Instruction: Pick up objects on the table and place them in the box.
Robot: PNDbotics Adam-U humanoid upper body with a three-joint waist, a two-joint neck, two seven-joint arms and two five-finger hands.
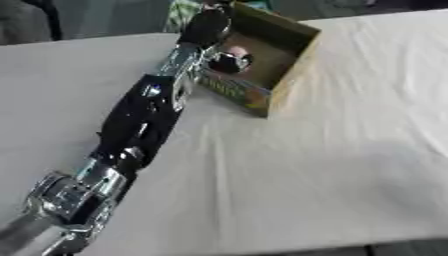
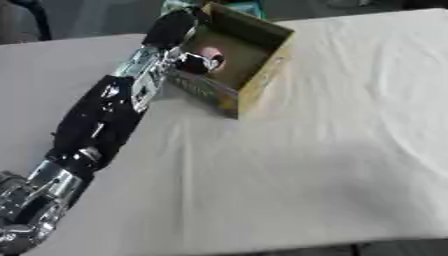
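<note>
Silver joints of the left arm (image 1: 66, 200) fill the near left corner, and its black forearm runs diagonally up across the white-covered surface (image 1: 332, 165) to the box (image 1: 293, 70). Over the box's near left wall the left hand (image 1: 223, 60) hangs with fingers open beside a small pinkish, rounded object (image 2: 210, 53), let go inside the box. Standing askew at the far edge, the cardboard box shows green print on its near wall
</note>
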